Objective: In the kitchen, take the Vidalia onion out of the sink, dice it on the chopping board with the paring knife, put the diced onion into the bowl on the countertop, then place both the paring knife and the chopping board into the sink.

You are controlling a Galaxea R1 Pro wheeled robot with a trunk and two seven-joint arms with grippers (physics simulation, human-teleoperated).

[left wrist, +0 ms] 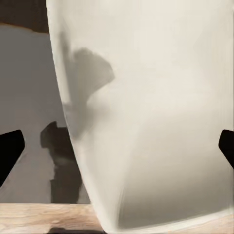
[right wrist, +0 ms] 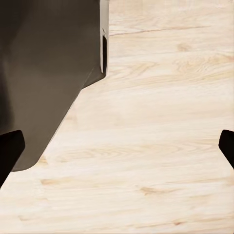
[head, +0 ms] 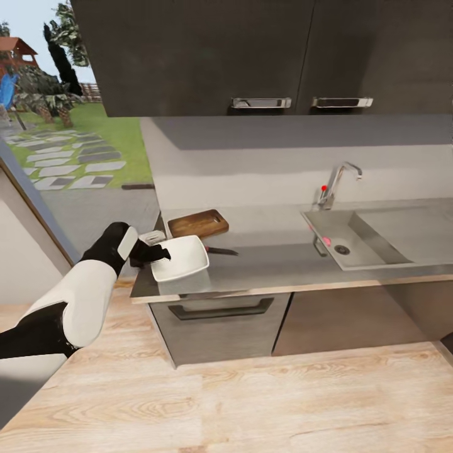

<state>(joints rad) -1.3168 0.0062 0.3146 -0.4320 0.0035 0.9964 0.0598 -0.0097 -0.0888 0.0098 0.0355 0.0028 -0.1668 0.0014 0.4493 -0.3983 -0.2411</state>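
The white bowl (head: 184,258) sits at the left end of the countertop (head: 277,264), near its front edge. My left gripper (head: 156,253) is at the bowl's left rim. In the left wrist view that gripper (left wrist: 117,146) is open, its fingertips (left wrist: 9,152) wide apart with the bowl (left wrist: 156,112) close in front. The chopping board (head: 199,223) lies behind the bowl and the paring knife (head: 222,251) just right of it. The sink (head: 358,242) is at the right. A small pink-red spot (head: 326,241) lies by its left wall, too small to tell whether it is the onion. My right gripper (right wrist: 117,146) is open over the floor.
Dark wall cabinets (head: 251,56) hang above the counter. A chrome tap (head: 336,182) with a red knob stands behind the sink. Dark base cabinets (head: 220,321) stand under the worktop on a wood floor (head: 251,402). A glass wall at the left shows a garden.
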